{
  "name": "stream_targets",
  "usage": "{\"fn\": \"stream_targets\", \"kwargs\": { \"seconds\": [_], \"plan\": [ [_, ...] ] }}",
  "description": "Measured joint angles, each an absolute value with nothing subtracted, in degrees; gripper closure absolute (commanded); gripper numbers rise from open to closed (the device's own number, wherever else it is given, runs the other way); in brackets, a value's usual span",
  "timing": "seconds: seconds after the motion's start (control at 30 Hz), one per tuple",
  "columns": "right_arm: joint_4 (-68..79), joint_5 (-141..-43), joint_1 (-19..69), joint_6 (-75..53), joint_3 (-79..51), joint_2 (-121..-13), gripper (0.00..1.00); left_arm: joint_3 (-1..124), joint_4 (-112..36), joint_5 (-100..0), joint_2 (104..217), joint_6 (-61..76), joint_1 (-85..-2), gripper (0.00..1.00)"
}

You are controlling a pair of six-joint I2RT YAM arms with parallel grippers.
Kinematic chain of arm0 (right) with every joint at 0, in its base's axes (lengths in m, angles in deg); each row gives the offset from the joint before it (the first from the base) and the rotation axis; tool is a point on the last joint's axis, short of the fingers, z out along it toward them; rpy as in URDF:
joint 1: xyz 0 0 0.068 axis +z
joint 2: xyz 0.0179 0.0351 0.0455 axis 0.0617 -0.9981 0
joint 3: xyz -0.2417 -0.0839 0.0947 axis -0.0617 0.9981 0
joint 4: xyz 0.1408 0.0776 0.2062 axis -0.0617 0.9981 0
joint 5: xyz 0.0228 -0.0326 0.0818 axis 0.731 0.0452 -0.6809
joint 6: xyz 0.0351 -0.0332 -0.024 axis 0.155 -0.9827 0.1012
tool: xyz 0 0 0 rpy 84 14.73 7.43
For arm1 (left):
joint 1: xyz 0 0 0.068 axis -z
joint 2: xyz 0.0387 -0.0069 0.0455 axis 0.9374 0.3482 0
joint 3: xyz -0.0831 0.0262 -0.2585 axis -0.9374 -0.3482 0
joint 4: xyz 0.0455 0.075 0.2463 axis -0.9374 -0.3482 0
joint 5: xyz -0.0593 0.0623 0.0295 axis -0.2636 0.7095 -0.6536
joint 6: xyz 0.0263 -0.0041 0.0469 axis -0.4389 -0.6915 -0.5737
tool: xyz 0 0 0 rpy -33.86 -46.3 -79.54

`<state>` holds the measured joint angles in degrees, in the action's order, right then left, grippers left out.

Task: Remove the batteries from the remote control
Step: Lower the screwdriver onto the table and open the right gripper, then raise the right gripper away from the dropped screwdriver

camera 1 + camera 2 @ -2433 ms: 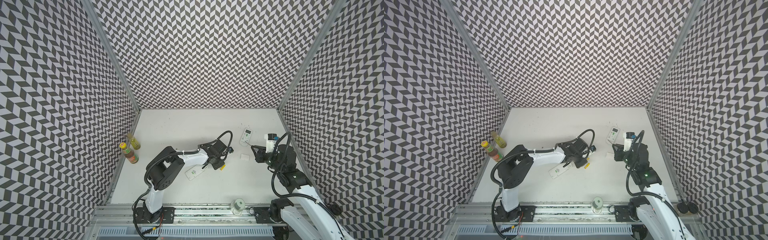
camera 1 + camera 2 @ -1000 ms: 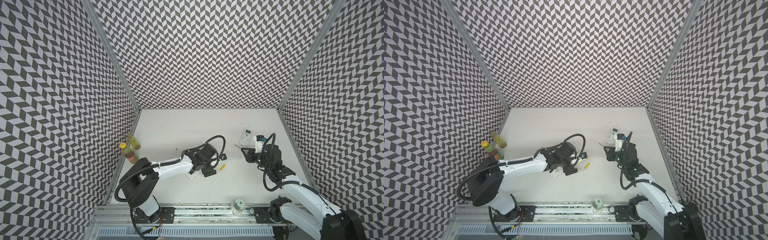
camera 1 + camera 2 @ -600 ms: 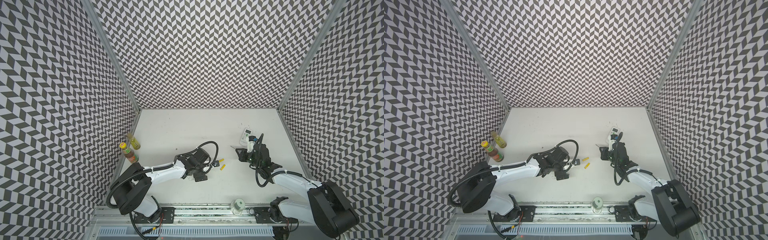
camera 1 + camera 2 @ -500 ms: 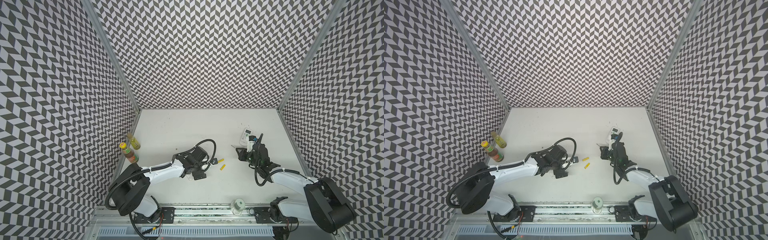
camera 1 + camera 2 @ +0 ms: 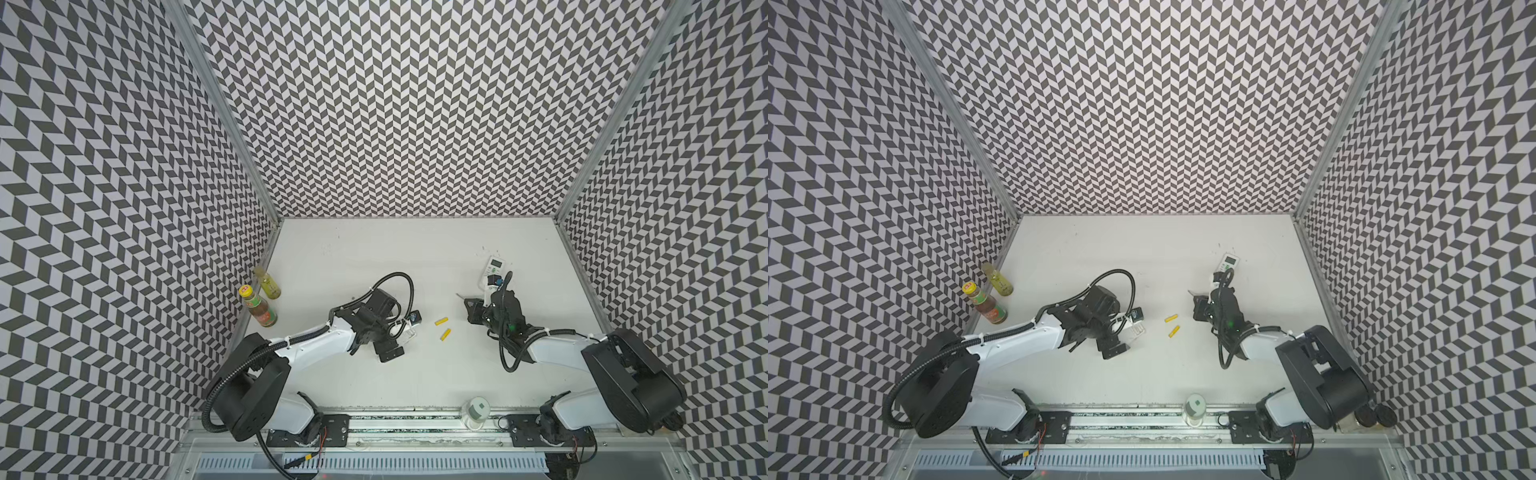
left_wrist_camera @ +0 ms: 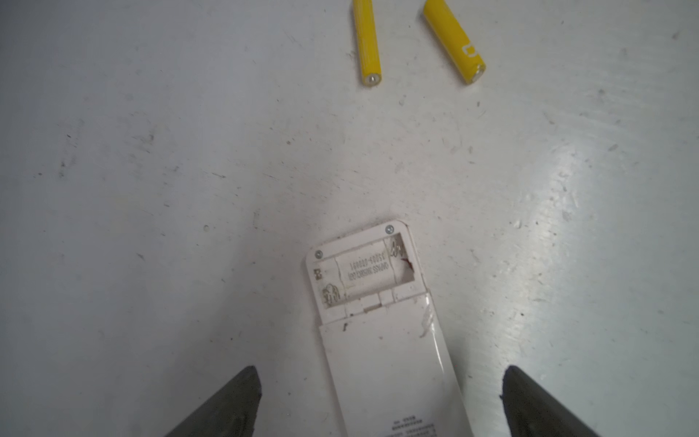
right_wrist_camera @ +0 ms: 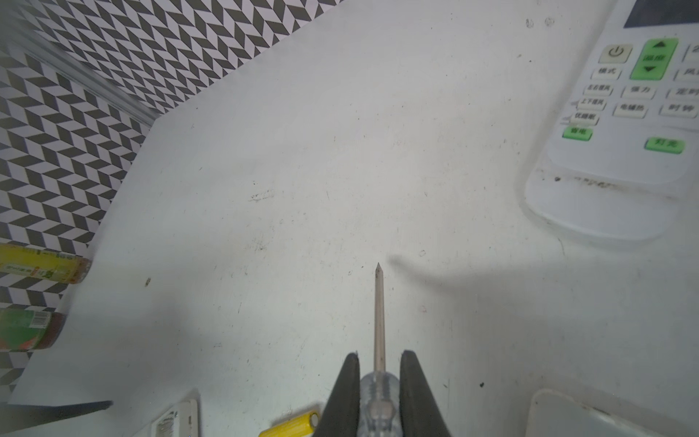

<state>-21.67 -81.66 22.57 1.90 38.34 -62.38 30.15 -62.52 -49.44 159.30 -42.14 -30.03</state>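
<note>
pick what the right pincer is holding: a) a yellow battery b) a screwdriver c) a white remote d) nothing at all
B: in the right wrist view the right pincer is shut on the clear handle of the screwdriver, whose thin shaft sticks out ahead of the fingertips over the table.

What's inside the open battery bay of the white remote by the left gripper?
Only spring contacts and a printed label show in the battery bay; no cells. Two yellow batteries lie outside on the table. Nothing covers the bay.
</note>
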Motion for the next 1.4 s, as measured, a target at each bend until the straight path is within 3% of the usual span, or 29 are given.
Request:
{"fn": "stream_targets", "kwargs": {
  "seconds": [1.03, 1.4],
  "plan": [
    [-23.6, -77.6, 25.2, -2.1, 41.5, -63.1, 0.67, 29.5, -60.7, -47.9, 163.5, -39.6, -30.3, 0.08],
    [-15.1, -76.4, 25.2, -5.2, 39.9, -46.9, 0.57, 30.7, -59.7, -47.9, 165.3, -37.4, -30.3, 0.13]
  ]
}}
